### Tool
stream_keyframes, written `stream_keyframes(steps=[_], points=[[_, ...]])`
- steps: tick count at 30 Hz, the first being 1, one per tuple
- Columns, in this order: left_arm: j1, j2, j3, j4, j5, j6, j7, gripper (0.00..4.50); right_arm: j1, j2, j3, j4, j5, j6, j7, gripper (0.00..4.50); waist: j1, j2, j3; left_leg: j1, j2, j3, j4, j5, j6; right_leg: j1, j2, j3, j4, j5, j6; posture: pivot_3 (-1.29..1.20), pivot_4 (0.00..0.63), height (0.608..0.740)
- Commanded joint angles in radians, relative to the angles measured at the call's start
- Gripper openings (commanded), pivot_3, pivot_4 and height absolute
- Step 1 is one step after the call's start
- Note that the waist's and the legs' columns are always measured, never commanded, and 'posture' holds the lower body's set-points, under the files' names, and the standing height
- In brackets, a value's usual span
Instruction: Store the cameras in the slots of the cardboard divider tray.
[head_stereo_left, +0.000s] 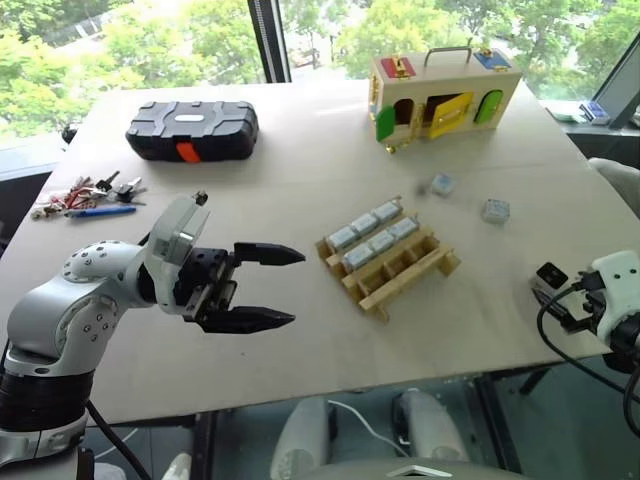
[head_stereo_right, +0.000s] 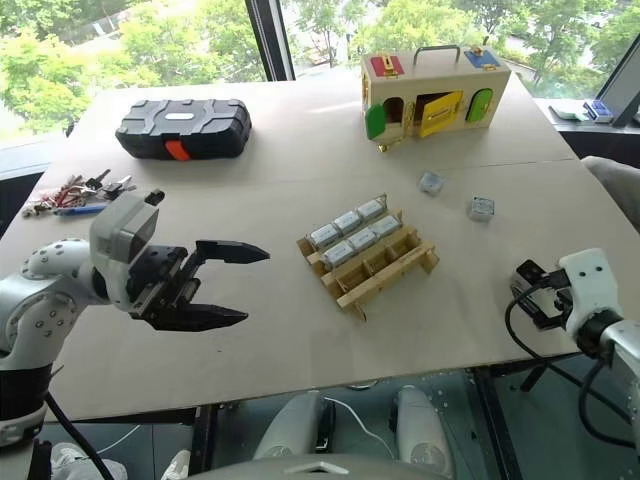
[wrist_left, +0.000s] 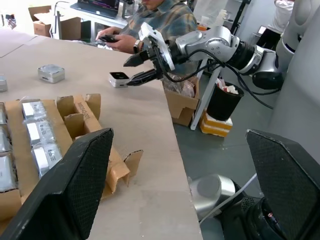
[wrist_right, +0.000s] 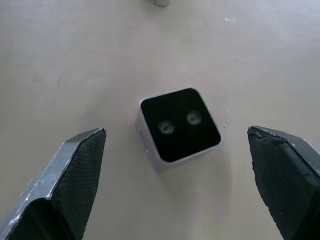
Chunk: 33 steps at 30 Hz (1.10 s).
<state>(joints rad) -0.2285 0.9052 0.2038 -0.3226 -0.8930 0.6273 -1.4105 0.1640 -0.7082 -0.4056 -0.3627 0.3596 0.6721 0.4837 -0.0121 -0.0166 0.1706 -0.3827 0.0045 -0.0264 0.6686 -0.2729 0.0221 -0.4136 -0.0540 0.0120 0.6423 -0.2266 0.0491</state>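
The right gripper (wrist_right: 177, 165), jaws spread and empty, is hanging over a dark-faced camera (wrist_right: 179, 124), probably to straddle it, while the left gripper (head_stereo_left: 278, 288) is waiting released.

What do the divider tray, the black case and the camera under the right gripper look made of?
Divider tray: tan corrugated cardboard, matte; bent flaps and raw cut edges show in the left wrist view.
Black case: looks like moulded plastic, ribbed, dull sheen, orange latch.
Camera: glossy black face with two small lenses, pale silvery rim; metal or painted plastic, hard to tell.
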Motion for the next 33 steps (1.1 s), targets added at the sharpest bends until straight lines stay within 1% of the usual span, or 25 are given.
stream_keyframes(steps=[1, 2, 8, 9, 10, 12, 13, 14, 16, 18, 20, 21, 22, 23, 25, 27, 29, 31, 33], points=[[0.011, 0.001, 0.016, -0.028, -0.004, -0.010, 0.010, 4.40, -0.040, -0.030, 0.003, 0.058, -0.012, -0.016, 0.033, 4.50, 0.001, 0.000, 0.000, 0.000, 0.000, 0.000, 0.000, 0.000, 0.000, 0.000, 0.000, 0.000, 0.000, 0.000, -0.001, 0.00, 0.150, 0.740], [0.012, 0.000, 0.019, -0.031, -0.007, -0.008, 0.017, 4.40, -0.045, -0.037, 0.013, 0.073, -0.023, -0.029, 0.041, 4.50, 0.001, 0.000, 0.000, 0.000, 0.000, 0.000, 0.000, 0.000, 0.000, 0.000, 0.000, 0.000, 0.000, 0.002, -0.003, 0.00, 0.150, 0.740], [0.024, 0.004, 0.032, -0.055, -0.020, 0.001, 0.049, 4.40, -0.086, -0.039, 0.067, 0.177, -0.041, -0.083, 0.093, 4.50, 0.000, 0.000, 0.000, 0.000, 0.000, 0.001, 0.000, 0.000, 0.000, 0.000, 0.000, 0.002, 0.000, 0.002, -0.003, 0.00, 0.150, 0.740], [0.025, 0.006, 0.034, -0.057, -0.021, 0.003, 0.052, 4.50, -0.095, -0.035, 0.070, 0.191, -0.037, -0.086, 0.099, 4.10, 0.000, 0.000, 0.000, 0.001, 0.000, 0.001, 0.000, 0.000, 0.000, 0.000, 0.001, 0.002, 0.000, 0.002, -0.003, 0.00, 0.150, 0.740], [0.025, 0.007, 0.034, -0.058, -0.022, 0.004, 0.055, 4.50, -0.102, -0.035, 0.074, 0.203, -0.038, -0.093, 0.105, 3.96, -0.001, 0.000, 0.000, 0.001, 0.000, 0.001, 0.000, 0.000, 0.000, 0.000, 0.001, 0.002, 0.000, 0.002, -0.003, 0.00, 0.150, 0.740], [0.024, 0.010, 0.034, -0.061, -0.023, 0.007, 0.062, 4.50, -0.113, -0.038, 0.083, 0.223, -0.048, -0.116, 0.114, 2.95, -0.001, 0.000, 0.000, 0.001, 0.000, 0.001, 0.000, 0.000, 0.000, 0.000, 0.001, 0.002, 0.000, 0.002, -0.002, 0.00, 0.150, 0.740], [0.025, 0.008, 0.036, -0.065, -0.023, 0.010, 0.076, 4.50, -0.115, -0.040, 0.085, 0.223, -0.051, -0.125, 0.117, 2.58, -0.001, 0.000, 0.000, 0.001, 0.000, 0.001, 0.000, 0.000, 0.000, 0.000, 0.001, 0.002, 0.000, 0.002, -0.002, 0.00, 0.150, 0.740], [0.025, 0.006, 0.035, -0.069, -0.028, 0.030, 0.108, 4.50, -0.116, -0.043, 0.085, 0.213, -0.051, -0.131, 0.121, 2.46, -0.001, 0.000, 0.000, 0.001, 0.000, 0.001, 0.000, 0.000, 0.000, 0.000, 0.001, 0.002, 0.000, 0.002, -0.002, 0.00, 0.150, 0.740], [0.029, -0.003, 0.032, -0.085, -0.033, 0.059, 0.171, 4.50, -0.109, -0.049, 0.083, 0.186, -0.052, -0.144, 0.132, 1.96, -0.001, 0.000, 0.000, 0.001, 0.001, 0.001, 0.000, 0.000, 0.000, 0.000, 0.001, 0.003, 0.000, 0.002, -0.001, 0.00, 0.150, 0.740], [0.022, -0.047, 0.030, -0.096, 0.002, 0.048, 0.284, 4.50, -0.112, -0.051, 0.082, 0.133, -0.046, -0.158, 0.142, 1.95, 0.000, 0.000, 0.000, 0.001, 0.001, 0.001, 0.000, 0.000, 0.000, 0.000, 0.001, 0.003, 0.000, 0.004, 0.001, 0.00, 0.150, 0.740], [-0.034, -0.076, 0.039, -0.096, -0.124, 0.191, 0.453, 4.50, -0.164, -0.069, 0.122, -0.002, -0.048, -0.170, 0.152, 1.95, -0.001, 0.001, 0.001, 0.001, 0.001, 0.000, 0.000, 0.000, 0.000, 0.000, 0.001, 0.003, 0.000, 0.004, 0.001, 0.00, 0.150, 0.740], [-0.075, -0.082, 0.045, -0.085, -0.191, 0.284, 0.558, 4.50, -0.193, -0.090, 0.166, -0.070, -0.076, -0.199, 0.167, 1.95, -0.003, 0.001, 0.003, 0.001, 0.001, 0.000, 0.000, 0.000, 0.000, 0.000, 0.001, 0.003, 0.001, 0.004, 0.002, 0.00, 0.150, 0.740], [-0.129, -0.068, 0.039, -0.063, -0.262, 0.396, 0.654, 4.50, -0.236, -0.115, 0.230, -0.136, -0.116, -0.224, 0.183, 1.95, -0.005, 0.001, 0.006, 0.001, 0.001, 0.000, 0.001, 0.000, 0.000, 0.000, 0.002, 0.003, 0.001, 0.004, 0.002, 0.00, 0.150, 0.740], [-0.175, -0.063, 0.033, -0.035, -0.332, 0.469, 0.715, 4.50, -0.286, -0.134, 0.298, -0.177, -0.166, -0.243, 0.191, 1.95, -0.007, 0.001, 0.007, 0.001, 0.001, -0.001, 0.002, 0.000, 0.000, 0.000, 0.002, 0.003, 0.004, 0.004, 0.003, 0.00, 0.150, 0.740], [-0.257, -0.081, 0.025, 0.047, -0.503, 0.561, 0.818, 4.50, -0.412, -0.153, 0.444, -0.220, -0.271, -0.278, 0.209, 1.95, -0.009, 0.001, 0.007, 0.002, 0.001, -0.002, 0.003, 0.000, 0.000, 0.000, 0.004, 0.003, 0.005, 0.003, 0.007, 0.00, 0.150, 0.740], [-0.310, -0.124, 0.013, 0.108, -0.570, 0.598, 0.927, 4.50, -0.546, -0.120, 0.569, -0.218, -0.345, -0.305, 0.221, 1.95, -0.006, 0.000, 0.006, 0.003, 0.001, -0.003, 0.002, 0.000, 0.000, 0.000, 0.004, 0.001, 0.005, 0.003, 0.007, 0.00, 0.150, 0.740], [-0.339, -0.158, -0.009, 0.132, -0.589, 0.618, 1.021, 4.50, -0.654, -0.047, 0.650, -0.201, -0.358, -0.297, 0.224, 1.95, -0.005, 0.000, 0.006, 0.002, 0.001, -0.004, 0.002, 0.000, 0.000, 0.000, 0.005, 0.001, 0.005, 0.005, 0.004, 0.00, 0.150, 0.740], [-0.359, -0.193, -0.014, 0.158, -0.629, 0.621, 1.099, 4.50, -0.730, 0.003, 0.715, -0.168, -0.396, -0.323, 0.239, 1.95, -0.001, -0.001, 0.007, 0.000, 0.000, -0.005, 0.002, 0.001, -0.001, -0.001, 0.004, 0.001, 0.005, 0.006, 0.002, 0.00, 0.150, 0.740], [-0.369, -0.212, -0.019, 0.164, -0.627, 0.620, 1.143, 4.50, -0.775, 0.027, 0.755, -0.137, -0.435, -0.364, 0.250, 1.95, 0.002, -0.001, 0.007, -0.002, 0.000, -0.005, 0.002, 0.004, -0.006, -0.002, 0.001, 0.000, 0.005, 0.006, 0.001, 0.00, 0.150, 0.740]])
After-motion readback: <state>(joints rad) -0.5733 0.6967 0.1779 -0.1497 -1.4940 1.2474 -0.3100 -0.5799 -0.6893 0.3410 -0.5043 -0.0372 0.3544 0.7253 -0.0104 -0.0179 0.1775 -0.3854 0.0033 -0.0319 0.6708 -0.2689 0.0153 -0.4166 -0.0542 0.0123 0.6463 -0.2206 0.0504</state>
